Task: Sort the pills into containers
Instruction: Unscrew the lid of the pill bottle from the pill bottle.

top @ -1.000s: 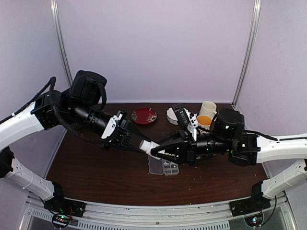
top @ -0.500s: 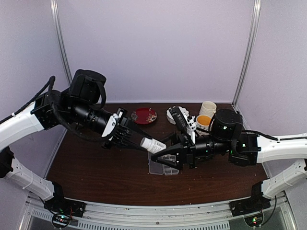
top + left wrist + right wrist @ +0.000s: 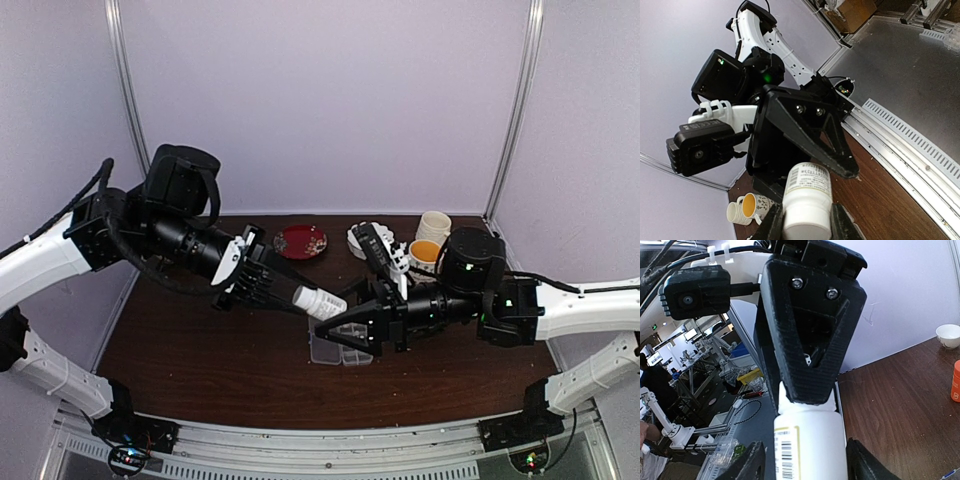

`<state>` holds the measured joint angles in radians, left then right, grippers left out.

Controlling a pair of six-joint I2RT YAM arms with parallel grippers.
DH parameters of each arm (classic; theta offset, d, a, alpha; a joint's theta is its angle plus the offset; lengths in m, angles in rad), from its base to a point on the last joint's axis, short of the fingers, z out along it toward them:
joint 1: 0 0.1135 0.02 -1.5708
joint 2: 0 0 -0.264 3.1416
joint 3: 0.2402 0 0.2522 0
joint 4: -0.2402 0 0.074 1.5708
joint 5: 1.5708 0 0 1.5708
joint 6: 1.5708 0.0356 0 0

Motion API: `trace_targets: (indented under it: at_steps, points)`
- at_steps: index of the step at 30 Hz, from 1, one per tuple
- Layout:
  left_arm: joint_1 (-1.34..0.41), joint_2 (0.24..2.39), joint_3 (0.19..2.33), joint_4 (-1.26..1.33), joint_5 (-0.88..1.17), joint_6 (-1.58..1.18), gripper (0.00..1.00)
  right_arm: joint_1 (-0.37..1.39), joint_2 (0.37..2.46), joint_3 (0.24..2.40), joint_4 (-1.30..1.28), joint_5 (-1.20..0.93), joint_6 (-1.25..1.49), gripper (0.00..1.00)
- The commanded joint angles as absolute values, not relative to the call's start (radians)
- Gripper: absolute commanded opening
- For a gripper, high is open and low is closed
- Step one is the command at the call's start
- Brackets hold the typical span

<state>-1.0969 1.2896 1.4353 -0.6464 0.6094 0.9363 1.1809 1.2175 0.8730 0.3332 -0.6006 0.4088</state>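
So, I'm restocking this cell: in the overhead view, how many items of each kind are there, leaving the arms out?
Mugs: 2
Red plate: 1
White bowl, partly hidden: 1
White bottle: 1
Clear pill box: 1
Total: 6

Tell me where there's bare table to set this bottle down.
Bare table front left of the pill box, and another strip front right of it. Crowded along the back: red plate and mugs.
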Motion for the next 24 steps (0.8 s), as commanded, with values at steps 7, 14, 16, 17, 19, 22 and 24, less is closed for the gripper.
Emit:
trace_targets:
  at_steps: [7,14,16,17,19,22,24]
  points:
    - [-1.100,1.261,1.428,-0.600,0.639,0.927,0.00,1.186,1.187,0.879,0.355,-0.588,0.400,0.42]
    - [-1.100,1.258,1.421,-0.600,0.648,0.923,0.00,1.186,1.189,0.886,0.339,-0.587,0.390,0.23]
    - [-1.100,1.257,1.419,-0.600,0.649,0.922,0.00,1.186,1.191,0.888,0.339,-0.588,0.389,0.22]
    - [-1.099,1.257,1.418,-0.600,0.649,0.922,0.00,1.186,1.192,0.889,0.337,-0.588,0.388,0.21]
    - [-1.100,1.255,1.417,-0.600,0.648,0.919,0.00,1.187,1.195,0.891,0.331,-0.586,0.386,0.19]
    - [-1.099,1.254,1.417,-0.600,0.651,0.913,0.00,1.186,1.197,0.906,0.290,-0.582,0.357,0.16]
    - [-1.100,1.254,1.416,-0.588,0.653,0.893,0.00,1.187,1.198,0.925,0.238,-0.572,0.317,0.15]
